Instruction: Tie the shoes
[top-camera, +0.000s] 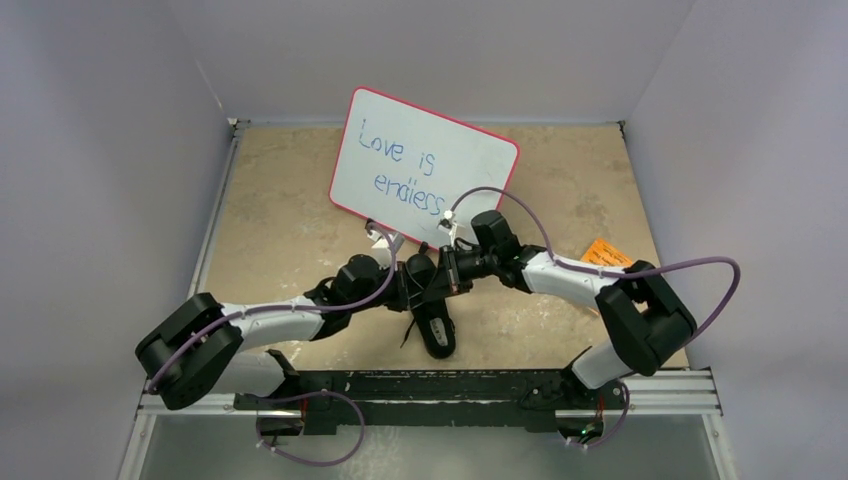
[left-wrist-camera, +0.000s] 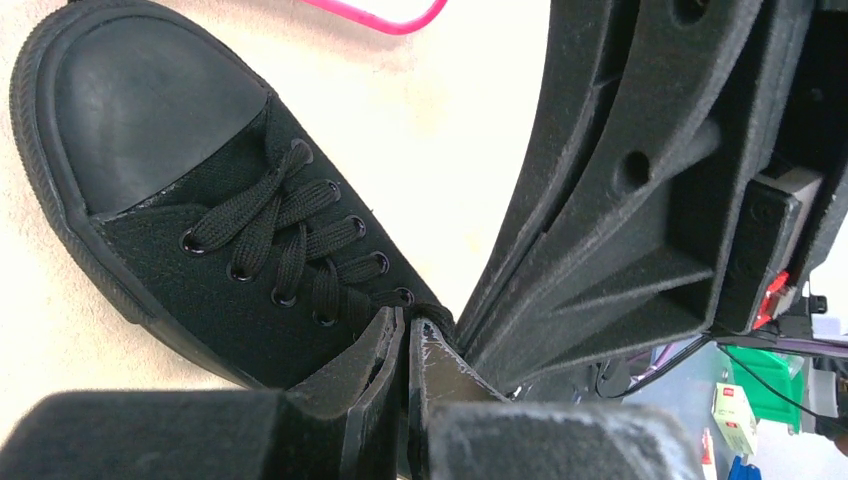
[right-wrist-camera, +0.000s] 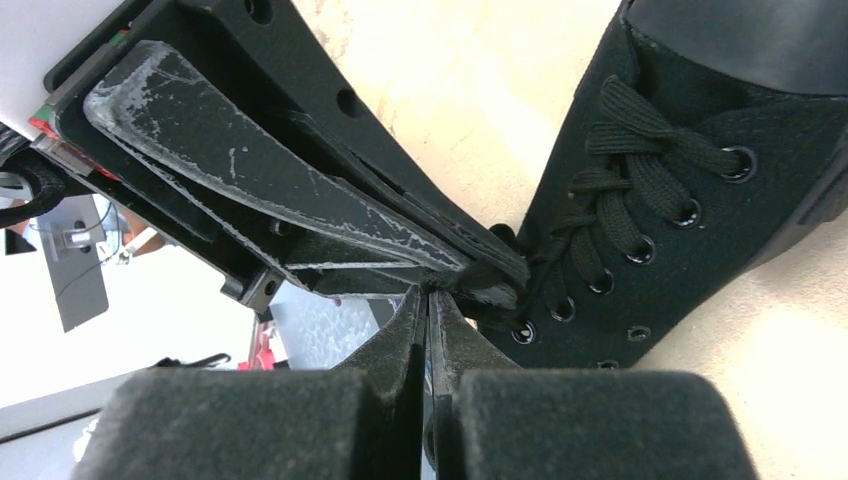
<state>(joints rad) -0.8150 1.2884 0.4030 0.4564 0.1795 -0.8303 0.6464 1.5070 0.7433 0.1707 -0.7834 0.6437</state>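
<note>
Left tool (left-wrist-camera: 408, 335) is clamped nearly closed, tips right at the top eyelets. Right tool (right-wrist-camera: 432, 300) is closed too and comes in from the other side, so the 2 tips sit just about touching each other. I honestly can't tell whether either one has a lace pinched; if so, it's hidden between the pads.

The shoe (left-wrist-camera: 200, 200) sits on the surface (top-camera: 290, 230) in the near middle, between the 2 arms. Its toe seems to point away from the arm bases, and the laces (left-wrist-camera: 290, 240) are crossed through the eyelets but not knotted.

What I'd worry about:
- the tools are crowded so close that any sideways move could knock them together
- a lace that thin could slip out of closed pads on a pull
- the shoe looks light and nothing pins it, so a tug may drag it instead of tightening

Count: 2 tools, 1 shoe, 1 whiteboard (top-camera: 425, 165) propped behind it, and 1 orange card (top-camera: 605, 253) off to the right.
</note>
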